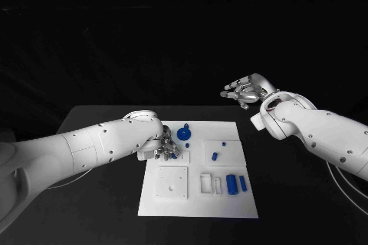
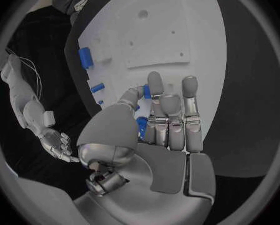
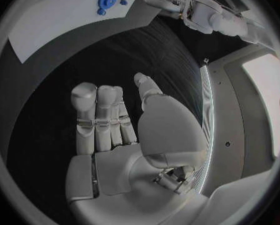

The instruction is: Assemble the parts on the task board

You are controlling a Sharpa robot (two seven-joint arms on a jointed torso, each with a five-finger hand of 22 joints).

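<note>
The white task board (image 1: 201,202) lies mid-table. My left hand (image 1: 164,148) reaches down onto its far left part. In the left wrist view a small blue part (image 2: 146,91) shows between the thumb and a fingertip of my left hand (image 2: 158,120), which seems to pinch it. A round blue part (image 1: 184,133) stands just beyond the hand. Two small blue parts (image 1: 215,155) lie in the far right square, and two blue cylinders (image 1: 232,184) lie near the right edge. My right hand (image 1: 245,92) hangs beyond the board's far right corner, fingers partly curled, holding nothing.
A white square plate (image 1: 173,182) with holes and a white slotted block (image 1: 206,183) sit on the board's near half. Black table (image 1: 100,123) surrounds the board. My right forearm (image 1: 322,136) crosses above the table's right side.
</note>
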